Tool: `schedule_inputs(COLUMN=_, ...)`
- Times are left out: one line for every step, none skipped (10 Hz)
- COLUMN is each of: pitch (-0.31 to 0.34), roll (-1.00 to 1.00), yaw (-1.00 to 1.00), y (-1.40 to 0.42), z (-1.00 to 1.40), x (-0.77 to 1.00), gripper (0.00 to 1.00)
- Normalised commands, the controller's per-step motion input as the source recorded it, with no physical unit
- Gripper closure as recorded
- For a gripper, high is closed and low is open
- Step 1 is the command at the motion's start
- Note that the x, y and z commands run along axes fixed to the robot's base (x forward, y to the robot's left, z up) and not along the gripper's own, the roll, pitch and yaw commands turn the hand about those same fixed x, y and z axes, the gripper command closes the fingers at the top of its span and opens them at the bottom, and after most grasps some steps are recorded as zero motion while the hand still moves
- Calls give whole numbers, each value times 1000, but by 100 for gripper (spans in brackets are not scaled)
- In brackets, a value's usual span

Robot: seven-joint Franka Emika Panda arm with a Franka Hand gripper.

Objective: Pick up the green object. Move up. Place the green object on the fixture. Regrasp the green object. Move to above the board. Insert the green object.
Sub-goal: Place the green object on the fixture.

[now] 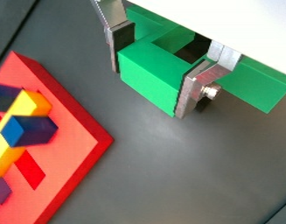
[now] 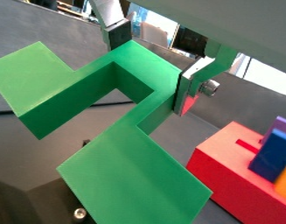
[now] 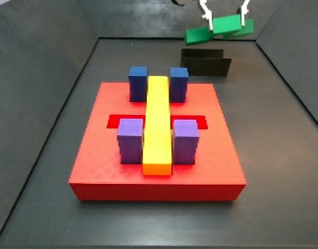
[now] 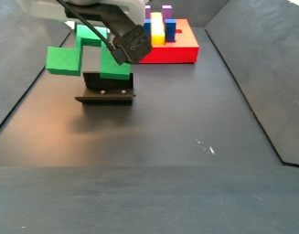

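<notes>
Right now the green object (image 2: 115, 96) is hanging in the air, clamped in the gripper (image 2: 151, 70) above and just beside the fixture (image 4: 105, 90), with the red board (image 3: 158, 146) sitting well apart from it. You are most likely carrying the piece toward the fixture for the set-down, so be squaring its lower arm over the dark bracket before you start lowering. In a side view it is hanging slightly tilted (image 3: 213, 32), so be watching that it is landing flat rather than catching an edge. Be easing down slowly and releasing only once it is resting steadily. In both wrist views the silver fingers (image 1: 198, 87) are pressing on opposite faces of the taller middle block; the jaws are closed on the piece, touching nothing else.
</notes>
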Motion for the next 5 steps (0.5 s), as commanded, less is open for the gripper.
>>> schedule_inputs(pitch=-31, roll=177, yaw=0, y=-223, z=-323, x=66, gripper=100)
schedule_inputs(pitch=-6, roll=223, yaw=0, y=-131, z=-343, x=97, gripper=100)
schedule_inputs(pitch=0, roll=234, yaw=0, y=-6, z=-349, x=149, gripper=100)
schedule_inputs(pitch=0, roll=214, yaw=0, y=0, z=-320, x=126, gripper=100)
schedule_inputs(pitch=0, roll=51, yaw=0, y=0, z=-240, x=71, gripper=100)
